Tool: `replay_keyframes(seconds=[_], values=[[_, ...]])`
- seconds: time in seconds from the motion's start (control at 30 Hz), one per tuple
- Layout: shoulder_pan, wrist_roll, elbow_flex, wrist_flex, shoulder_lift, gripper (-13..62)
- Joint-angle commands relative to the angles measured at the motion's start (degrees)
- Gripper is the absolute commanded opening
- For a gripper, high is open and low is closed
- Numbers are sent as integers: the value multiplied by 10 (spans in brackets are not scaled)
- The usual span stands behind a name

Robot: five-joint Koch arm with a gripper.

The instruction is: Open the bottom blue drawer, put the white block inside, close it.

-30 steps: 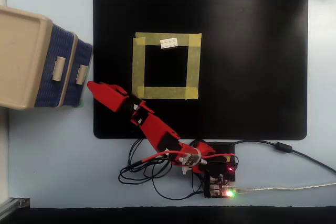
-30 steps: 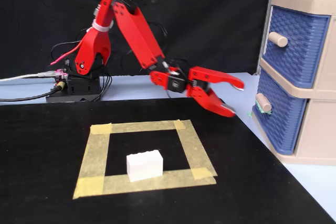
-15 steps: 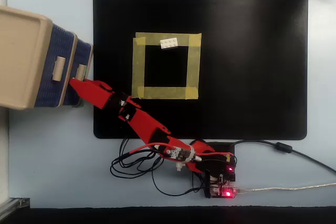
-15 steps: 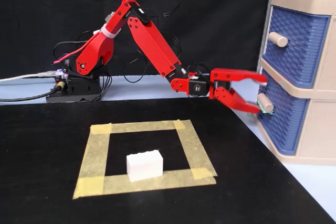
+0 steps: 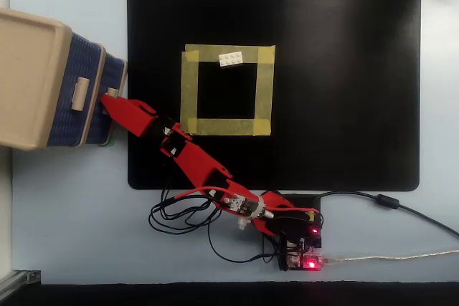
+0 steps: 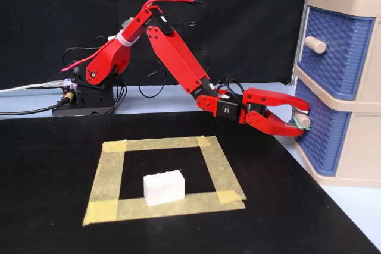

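Observation:
The bottom blue drawer [image 6: 326,142] sits low in the beige cabinet [image 6: 364,147] at the right of the fixed view; in the overhead view the drawer [image 5: 117,77] juts a little past the one above it. My red gripper [image 6: 299,121] is closed around the drawer's small beige handle [image 6: 304,121], one jaw above it and one below. From overhead the gripper [image 5: 107,99] touches the drawer front. The white block [image 5: 231,58] lies on the far strip of a tape square, well away from the gripper; in the fixed view the block [image 6: 164,187] lies on the near strip.
The yellow tape square [image 5: 189,91] lies on a black mat [image 5: 344,91]. The upper blue drawer [image 6: 333,52] with its handle [image 6: 315,44] is closed. The arm's base [image 5: 297,238] and cables [image 5: 179,213] sit off the mat's near edge in the overhead view.

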Motion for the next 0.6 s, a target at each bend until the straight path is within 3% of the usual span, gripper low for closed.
replay_keyframes(seconds=[0.0, 0.1, 0.37, 0.4, 0.43, 0.5, 0.57], values=[[3, -15, 11, 27, 21, -80], [16, -17, 91, 27, 72, -80], [71, -24, 502, 25, 366, -76], [75, -23, 518, 25, 375, -33], [75, -18, 517, 24, 375, 60], [74, -17, 508, 23, 379, 310], [76, -16, 513, 28, 402, 343]])
